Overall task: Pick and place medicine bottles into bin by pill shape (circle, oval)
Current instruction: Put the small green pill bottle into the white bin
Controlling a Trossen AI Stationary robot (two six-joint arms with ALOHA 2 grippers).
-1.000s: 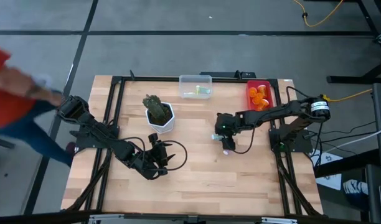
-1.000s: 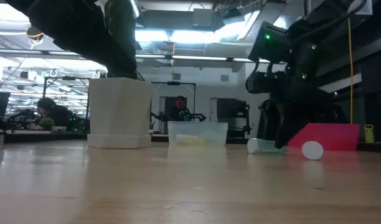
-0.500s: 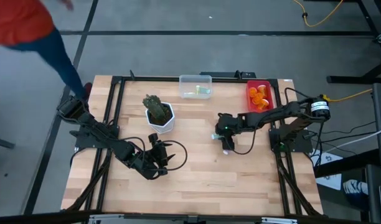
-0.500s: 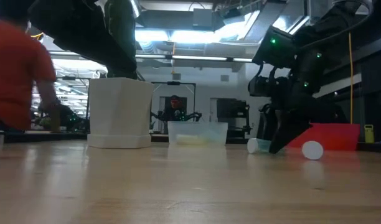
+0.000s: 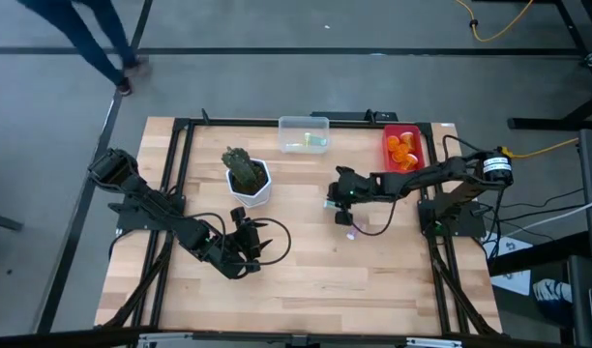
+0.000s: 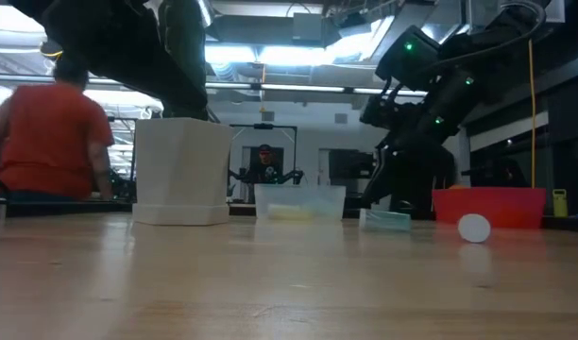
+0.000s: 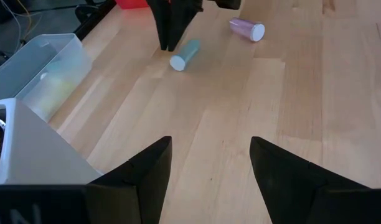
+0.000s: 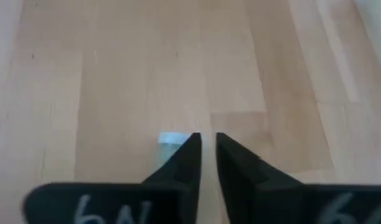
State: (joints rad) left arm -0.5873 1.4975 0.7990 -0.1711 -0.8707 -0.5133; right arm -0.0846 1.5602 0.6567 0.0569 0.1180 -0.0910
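- High view: right gripper [image 5: 332, 205] sits near the red bin [image 5: 415, 134], fingers pressed together; teal bottle [image 5: 330, 205] beside it.
- Left wrist view: left gripper [image 7: 209, 165] spread; teal bottle lies ungrasped, pink bottle [image 7: 247, 28] nearby.
- Judgement: grasp missed; reopen and realign.

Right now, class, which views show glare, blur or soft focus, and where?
Low view: ceiling lights glare, the near table is soft. Right wrist view: blurred throughout, the teal bottle only a smear beside the right gripper. High view: evenly lit, though the person is blurred.
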